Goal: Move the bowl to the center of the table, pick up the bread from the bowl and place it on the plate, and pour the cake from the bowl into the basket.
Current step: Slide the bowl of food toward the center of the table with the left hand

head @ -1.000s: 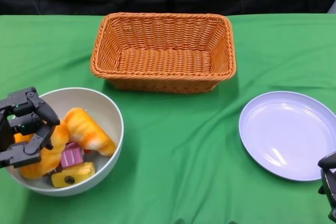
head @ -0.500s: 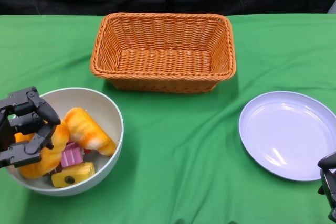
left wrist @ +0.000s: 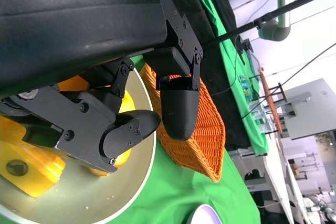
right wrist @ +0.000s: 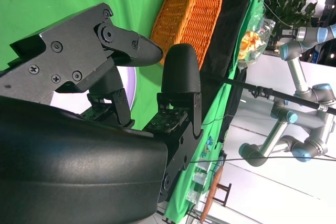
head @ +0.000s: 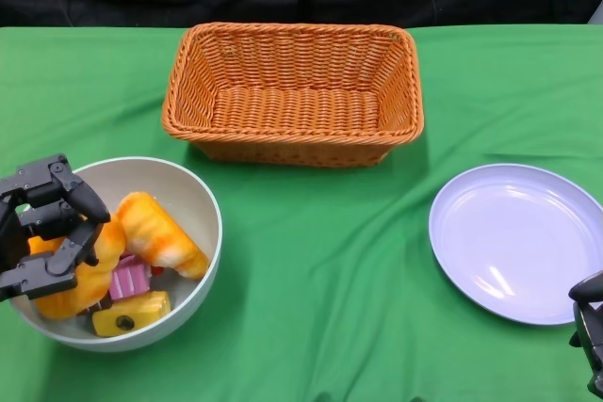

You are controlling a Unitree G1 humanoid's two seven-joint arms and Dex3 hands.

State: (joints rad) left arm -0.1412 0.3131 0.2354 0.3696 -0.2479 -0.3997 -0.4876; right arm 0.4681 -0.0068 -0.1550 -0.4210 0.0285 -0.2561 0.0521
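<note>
The white bowl stands at the table's left front. It holds an orange-yellow bread roll, a second bread, a pink cake piece and a yellow cake piece. My left hand hovers above the bowl's left side, fingers curled over the second bread. In the left wrist view the hand hovers over the bowl. My right hand hangs at the lower right, near the plate's front edge, holding nothing. Its fingers stand apart.
An orange wicker basket stands at the back centre with nothing in it. A pale lilac plate lies bare at the right. Green cloth covers the table between bowl and plate.
</note>
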